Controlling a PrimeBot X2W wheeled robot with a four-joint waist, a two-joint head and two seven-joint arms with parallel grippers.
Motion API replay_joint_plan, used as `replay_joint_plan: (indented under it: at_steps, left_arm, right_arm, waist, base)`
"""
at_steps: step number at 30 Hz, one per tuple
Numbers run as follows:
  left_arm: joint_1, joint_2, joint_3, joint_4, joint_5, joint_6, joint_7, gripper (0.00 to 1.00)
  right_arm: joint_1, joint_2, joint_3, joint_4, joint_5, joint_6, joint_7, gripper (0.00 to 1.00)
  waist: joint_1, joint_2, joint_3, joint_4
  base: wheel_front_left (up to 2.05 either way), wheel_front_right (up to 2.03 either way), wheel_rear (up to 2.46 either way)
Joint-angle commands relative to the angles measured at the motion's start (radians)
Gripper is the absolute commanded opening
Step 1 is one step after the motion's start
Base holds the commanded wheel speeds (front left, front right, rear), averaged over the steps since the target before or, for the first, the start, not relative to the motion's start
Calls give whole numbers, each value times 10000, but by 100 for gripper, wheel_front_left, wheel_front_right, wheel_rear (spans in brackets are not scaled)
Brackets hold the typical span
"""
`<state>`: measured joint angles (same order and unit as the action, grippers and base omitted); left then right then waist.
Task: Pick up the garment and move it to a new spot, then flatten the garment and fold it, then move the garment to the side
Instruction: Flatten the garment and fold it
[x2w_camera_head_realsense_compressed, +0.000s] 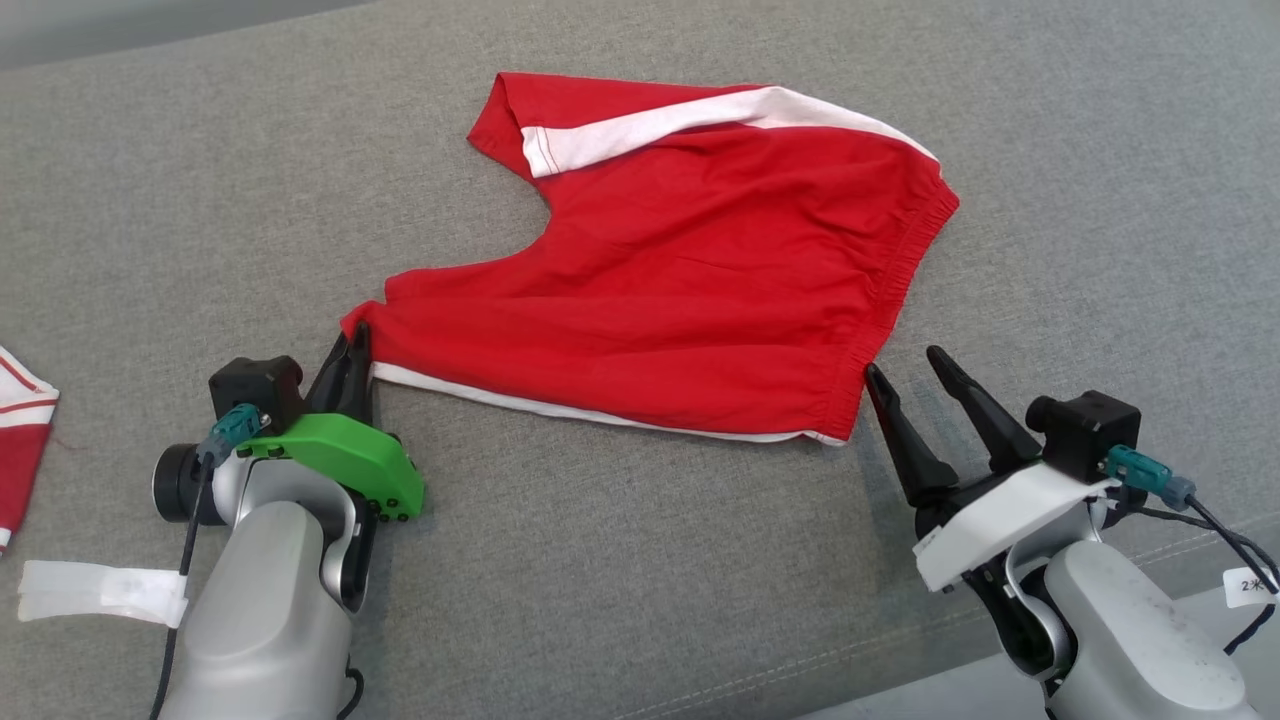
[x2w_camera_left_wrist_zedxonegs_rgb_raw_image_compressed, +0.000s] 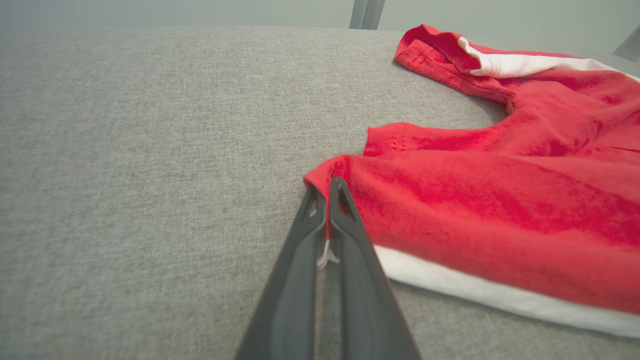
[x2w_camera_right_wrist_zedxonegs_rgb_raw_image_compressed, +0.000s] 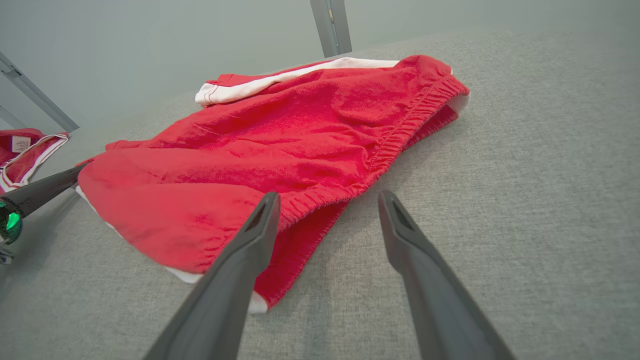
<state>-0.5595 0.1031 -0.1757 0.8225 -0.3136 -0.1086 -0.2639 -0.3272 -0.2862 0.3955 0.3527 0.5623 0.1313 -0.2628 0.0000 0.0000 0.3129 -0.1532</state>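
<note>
The garment (x2w_camera_head_realsense_compressed: 690, 270) is a pair of red shorts with white side stripes, spread on the grey fabric surface, its elastic waistband to the right. My left gripper (x2w_camera_head_realsense_compressed: 355, 345) is shut on the near-left leg corner of the garment (x2w_camera_left_wrist_zedxonegs_rgb_raw_image_compressed: 475, 200); in the left wrist view a sliver of cloth sits pinched between the fingers (x2w_camera_left_wrist_zedxonegs_rgb_raw_image_compressed: 345, 240). My right gripper (x2w_camera_head_realsense_compressed: 905, 365) stands open just beside the near waistband corner, with nothing between its fingers (x2w_camera_right_wrist_zedxonegs_rgb_raw_image_compressed: 250, 240). Seen from the right wrist, the garment (x2w_camera_right_wrist_zedxonegs_rgb_raw_image_compressed: 280, 150) lies ahead and left, its waistband edge passing by the left fingertip.
Another red and white garment (x2w_camera_head_realsense_compressed: 20, 440) lies at the far left edge, also seen as red cloth (x2w_camera_right_wrist_zedxonegs_rgb_raw_image_compressed: 25, 150) from the right wrist. A white tape strip (x2w_camera_head_realsense_compressed: 100, 590) lies at the lower left. A seam in the grey surface (x2w_camera_head_realsense_compressed: 1000, 620) runs along the near right.
</note>
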Motion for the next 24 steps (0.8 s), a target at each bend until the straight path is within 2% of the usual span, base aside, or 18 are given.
replay_joint_plan:
  at_steps: [1,2,3,14,15,16,17,24]
  left_arm:
    - [-180,-46,127,100,125,-42,-9,24]
    - [-194,-56,214,104,169,-46,-9,55]
    - [-215,-83,308,53,204,-47,-9,100]
    - [466,-402,870,-1152,756,-146,-9,100]
    - [542,-423,873,-1262,801,-158,-9,100]
    - [601,-431,889,-1368,794,-173,-10,100]
    - [662,-444,877,-1448,804,-185,-9,100]
    - [878,-512,633,-1801,650,-216,-9,100]
  right_arm:
    - [133,35,254,-199,218,-10,-29,100]
    - [119,41,372,-274,281,-10,-29,100]
    - [100,23,459,-332,349,-10,-29,100]
    - [-138,-124,1232,-122,1433,-10,-30,100]
    - [-185,-120,1237,-43,1493,-10,-30,87]
    - [-278,-137,1201,0,1462,-10,-30,38]
    - [-365,-173,1162,67,1390,-10,-30,0]
    - [-1116,-203,-2,822,872,-10,-30,0]
  waist:
    - [0,0,144,-109]
    - [0,0,157,-87]
    - [0,0,166,-47]
    - [0,0,34,616]
    - [0,0,27,690]
    - [0,0,27,767]
    - [0,0,24,844]
    - [0,0,88,1391]
  base:
    - [0,0,0]
    - [0,0,0]
    - [0,0,0]
    - [0,0,0]
    - [0,0,0]
    - [0,0,0]
    - [0,0,0]
    - [0,0,0]
